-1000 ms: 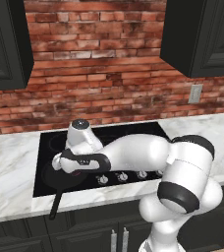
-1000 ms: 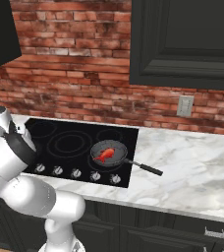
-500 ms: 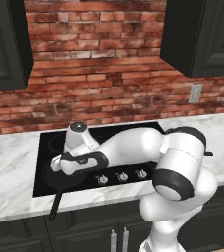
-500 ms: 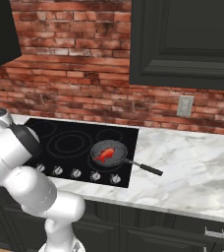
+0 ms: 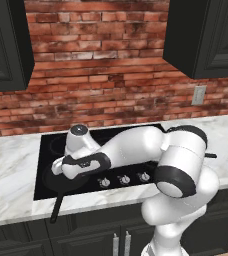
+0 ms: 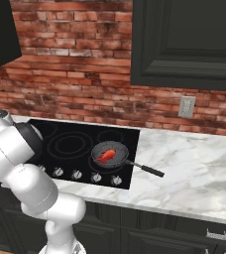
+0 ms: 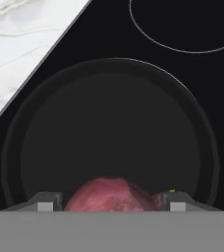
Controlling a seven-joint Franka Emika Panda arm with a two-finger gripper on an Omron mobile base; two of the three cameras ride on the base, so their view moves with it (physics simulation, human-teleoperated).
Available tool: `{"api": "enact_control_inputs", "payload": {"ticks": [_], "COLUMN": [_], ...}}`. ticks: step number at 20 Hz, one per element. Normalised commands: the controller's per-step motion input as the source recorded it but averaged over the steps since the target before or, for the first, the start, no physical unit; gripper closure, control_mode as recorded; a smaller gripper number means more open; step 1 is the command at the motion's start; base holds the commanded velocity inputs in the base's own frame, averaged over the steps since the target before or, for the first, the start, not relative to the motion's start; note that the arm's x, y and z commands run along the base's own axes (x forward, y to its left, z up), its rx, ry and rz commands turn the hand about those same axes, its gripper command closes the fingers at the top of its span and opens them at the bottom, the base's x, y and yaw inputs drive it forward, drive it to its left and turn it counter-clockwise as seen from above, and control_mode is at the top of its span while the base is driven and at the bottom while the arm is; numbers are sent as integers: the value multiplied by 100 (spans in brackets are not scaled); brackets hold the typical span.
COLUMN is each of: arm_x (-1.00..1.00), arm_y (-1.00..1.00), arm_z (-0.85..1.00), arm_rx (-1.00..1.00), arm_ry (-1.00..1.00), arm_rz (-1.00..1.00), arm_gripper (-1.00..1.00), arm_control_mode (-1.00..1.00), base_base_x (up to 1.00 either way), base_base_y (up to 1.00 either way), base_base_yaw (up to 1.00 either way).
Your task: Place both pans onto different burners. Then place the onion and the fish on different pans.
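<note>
Sitting between the claw's parted tips, the rounded maroon onion hangs over the matte-black larger pan.

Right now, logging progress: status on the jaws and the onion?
Gripper jaws around onion, above large pan. Fish in small pan. Nothing in the way.
</note>
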Motion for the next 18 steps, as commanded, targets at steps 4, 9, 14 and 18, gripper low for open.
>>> {"api": "enact_control_inputs", "payload": {"ticks": [4, 9, 14, 18], "arm_x": [21, 28, 9, -20], "arm_y": [0, -4, 0, -24], "arm_z": [0, 8, 10, 28], "arm_rx": [0, 0, 0, 3], "arm_ry": [0, -1, 0, -4], "arm_rz": [0, 0, 0, -10], "arm_gripper": [-100, -100, -100, -100], "arm_control_mode": [-100, -100, -100, -100], "base_base_x": [0, 0, 0, 0], "base_base_y": [0, 0, 0, 0], "base_base_yaw": [0, 0, 0, 0]}}
